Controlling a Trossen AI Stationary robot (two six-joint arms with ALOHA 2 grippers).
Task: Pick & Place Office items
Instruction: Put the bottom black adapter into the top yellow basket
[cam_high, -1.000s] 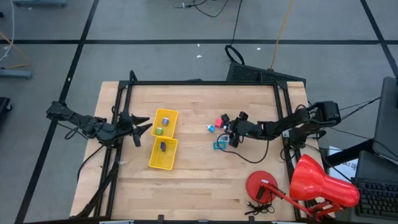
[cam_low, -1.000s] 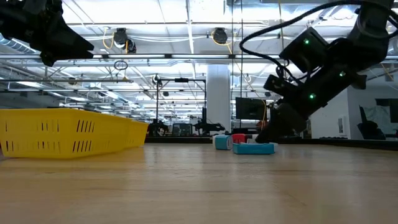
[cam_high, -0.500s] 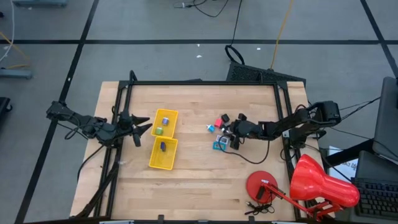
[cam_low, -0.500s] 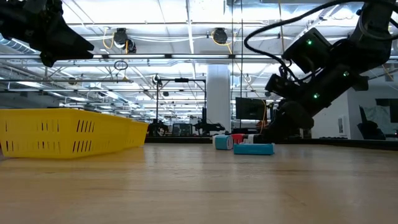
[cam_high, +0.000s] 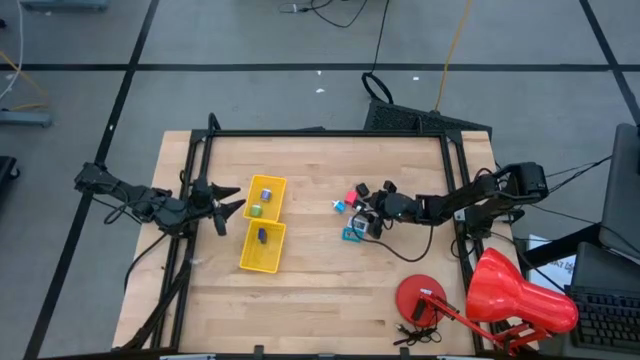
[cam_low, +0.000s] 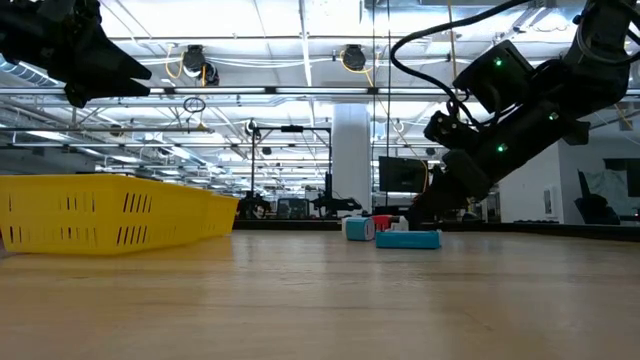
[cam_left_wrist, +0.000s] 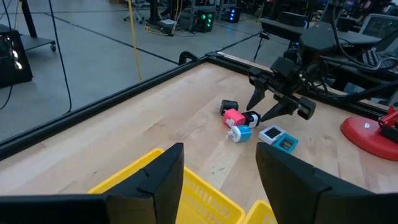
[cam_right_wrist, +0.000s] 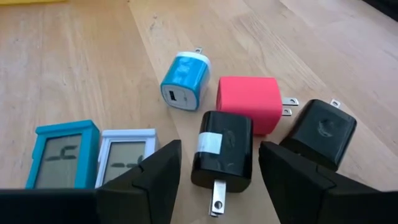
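On the wooden table (cam_high: 320, 280) ringed by grey floor, the right gripper (cam_high: 372, 214) hangs wide above chargers (cam_right_wrist: 222, 148); left gripper (cam_high: 226, 205) spread idle.

Bright, even light falls from rows of ceiling lamps (cam_low: 190, 60), leaving only faint, soft shadows on the pale desk (cam_high: 320, 280). In the low view the nearest desk surface blurs, and the arms stand dark against the glare.

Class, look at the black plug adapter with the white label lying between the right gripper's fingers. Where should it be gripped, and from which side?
Grip the labelled black adapter across its two long flat sides, descending from above. It lies flat, prongs toward the open right gripper, with the pink-red one close beside it.
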